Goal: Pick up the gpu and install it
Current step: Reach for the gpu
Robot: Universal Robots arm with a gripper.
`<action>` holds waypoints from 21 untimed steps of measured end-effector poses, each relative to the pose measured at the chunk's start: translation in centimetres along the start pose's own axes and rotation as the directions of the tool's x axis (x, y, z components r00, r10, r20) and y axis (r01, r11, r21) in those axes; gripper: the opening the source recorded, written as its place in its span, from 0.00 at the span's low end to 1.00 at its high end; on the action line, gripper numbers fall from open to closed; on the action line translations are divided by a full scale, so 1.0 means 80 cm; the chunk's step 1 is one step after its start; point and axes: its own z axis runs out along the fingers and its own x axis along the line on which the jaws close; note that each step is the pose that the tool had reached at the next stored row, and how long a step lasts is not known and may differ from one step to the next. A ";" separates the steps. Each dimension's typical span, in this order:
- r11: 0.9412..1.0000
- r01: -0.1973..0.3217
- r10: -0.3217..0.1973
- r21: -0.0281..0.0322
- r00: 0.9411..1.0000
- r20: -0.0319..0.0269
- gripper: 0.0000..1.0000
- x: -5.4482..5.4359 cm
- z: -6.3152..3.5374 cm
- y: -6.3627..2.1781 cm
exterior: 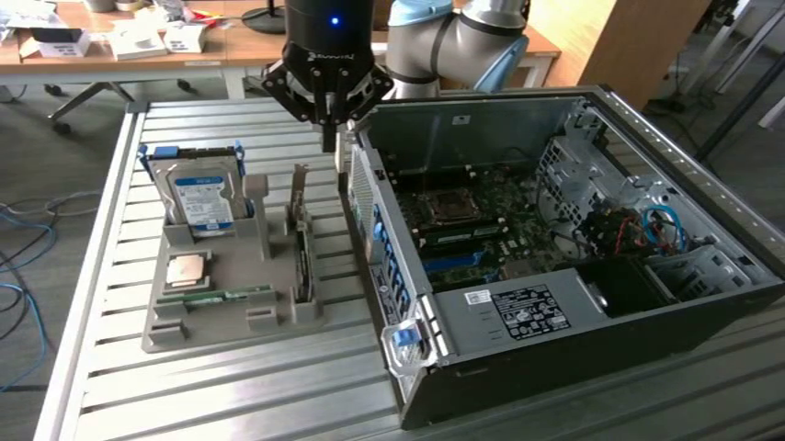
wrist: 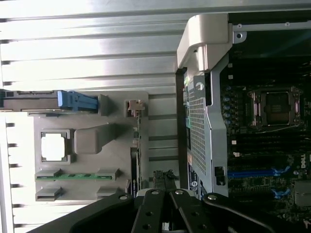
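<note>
The gpu (exterior: 301, 246) is a thin card standing edge-on in a slot of the grey holder (exterior: 233, 317), its silver bracket strip rising at the far end. In the wrist view the gpu (wrist: 136, 162) runs as a narrow dark line along the holder (wrist: 112, 160). My gripper (exterior: 329, 140) hangs shut above the table, up and to the exterior view's right of the card, close to the rear wall of the open computer case (exterior: 405, 266). Its fingers (wrist: 154, 206) meet over the gap between holder and case, and nothing is held between them.
The holder also carries a silver hard drive (exterior: 197, 197) with a blue-white label, a square processor (exterior: 187, 268) and a green memory stick (exterior: 227, 296). The case (wrist: 209, 121) lies open with its motherboard (exterior: 491, 230) exposed. Everything rests on a slatted metal table (exterior: 221, 386).
</note>
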 end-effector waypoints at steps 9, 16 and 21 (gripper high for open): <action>1.000 0.000 0.000 0.000 1.000 0.000 0.11 0.004 0.000 0.000; 1.000 0.000 0.000 0.000 1.000 0.000 0.11 0.009 0.001 -0.001; 1.000 0.000 0.000 0.000 1.000 0.000 0.11 0.013 0.001 -0.001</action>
